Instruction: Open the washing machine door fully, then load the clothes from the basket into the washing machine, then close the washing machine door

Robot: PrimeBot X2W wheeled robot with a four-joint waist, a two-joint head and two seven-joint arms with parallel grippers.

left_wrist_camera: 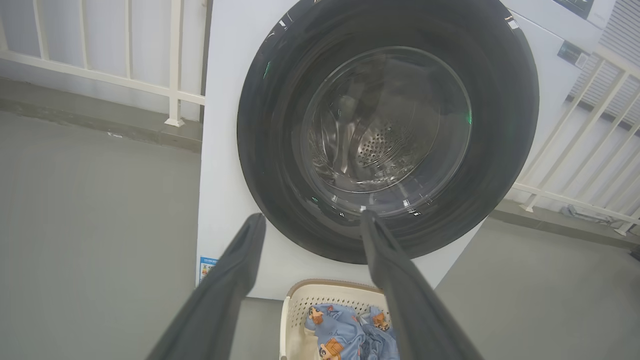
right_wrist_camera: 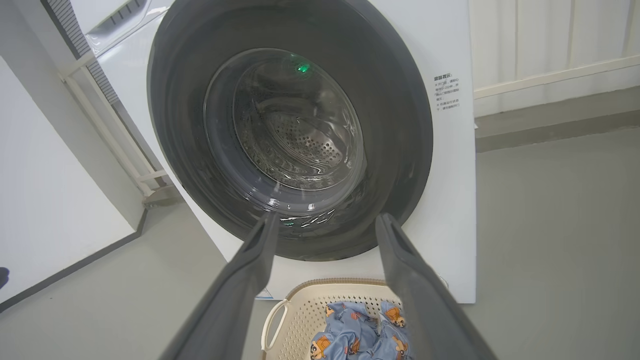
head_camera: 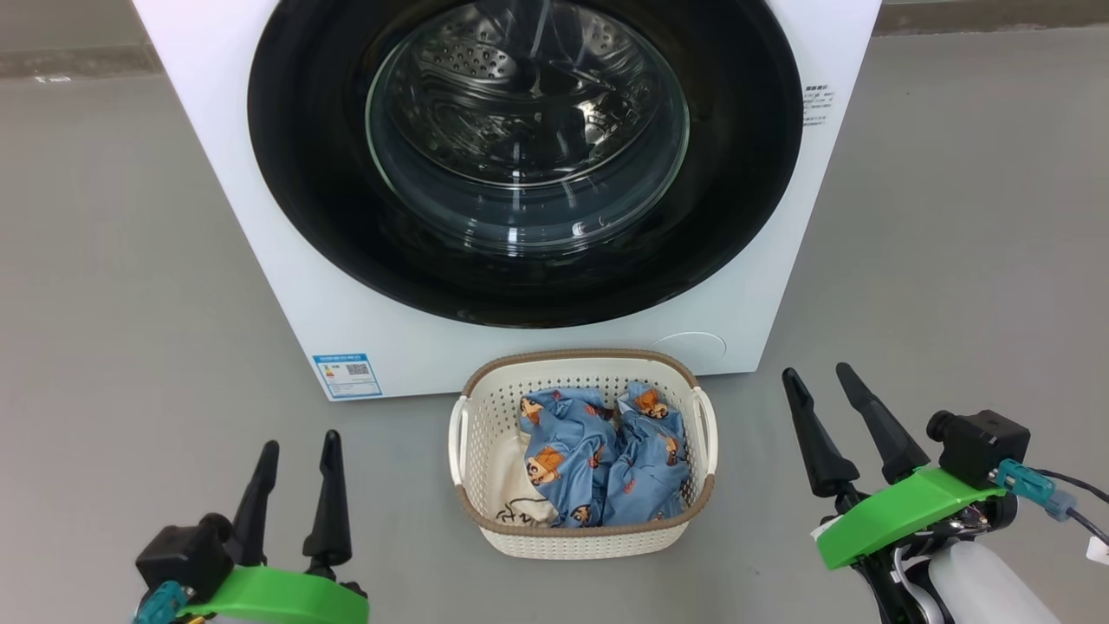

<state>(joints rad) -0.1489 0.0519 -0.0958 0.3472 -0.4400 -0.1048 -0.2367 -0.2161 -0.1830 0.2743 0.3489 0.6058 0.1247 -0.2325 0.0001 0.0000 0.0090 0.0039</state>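
Observation:
The white washing machine [head_camera: 260, 217] stands ahead with its round black door [head_camera: 303, 173] shut flat against the front; the steel drum shows through the glass. On the floor just before it sits the cream basket [head_camera: 580, 537] holding the clothes [head_camera: 598, 459], blue bear-print fabric with a cream piece at the left. My left gripper [head_camera: 299, 446] is open at the lower left, apart from the basket. To the basket's right, my right gripper [head_camera: 819, 379] is open and holds nothing. Both wrist views face the door [left_wrist_camera: 270, 150] [right_wrist_camera: 400, 125] over the basket [left_wrist_camera: 300, 305] [right_wrist_camera: 295, 310].
Grey floor [head_camera: 130, 303] spreads on both sides of the machine. A white railing [left_wrist_camera: 172, 60] runs behind it at the left and a slanted railing [left_wrist_camera: 575, 165] at the right. A white wall panel [right_wrist_camera: 45, 200] stands beside the machine. A blue label sticker [head_camera: 347, 374] marks its lower front.

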